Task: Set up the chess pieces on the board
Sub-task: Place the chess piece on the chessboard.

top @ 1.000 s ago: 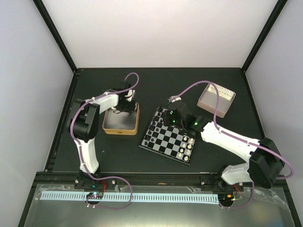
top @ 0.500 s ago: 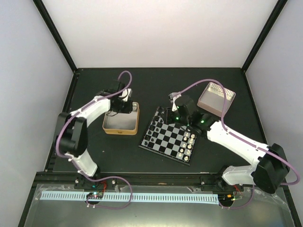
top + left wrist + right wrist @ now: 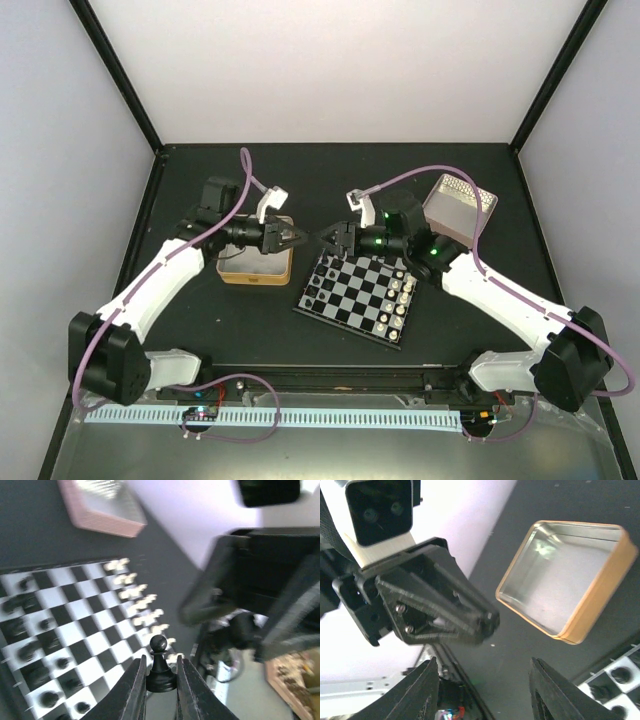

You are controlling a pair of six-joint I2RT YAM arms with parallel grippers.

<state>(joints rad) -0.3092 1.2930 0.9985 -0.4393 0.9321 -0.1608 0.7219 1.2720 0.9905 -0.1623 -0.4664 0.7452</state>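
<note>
Nothing readable is showing right now: no letters, numbers or brand marks are coming through on the board (image 3: 352, 291), the tin (image 3: 254, 276) or the box (image 3: 456, 192).

The left gripper (image 3: 302, 238), clamped on a pawn (image 3: 159, 662), and the right gripper (image 3: 323, 240), fingers spread wide, meet tip to tip above the board's (image 3: 352, 291) far left corner, with only a slim gap between them. The tin (image 3: 255, 276) sits just left of the board, across a narrow strip of table (image 3: 250, 330). Black pieces (image 3: 322, 285) crowd the board's left side and white pieces (image 3: 400, 297) its right edge; the middle squares are open. A pink box (image 3: 447, 226) stands far right.
</note>
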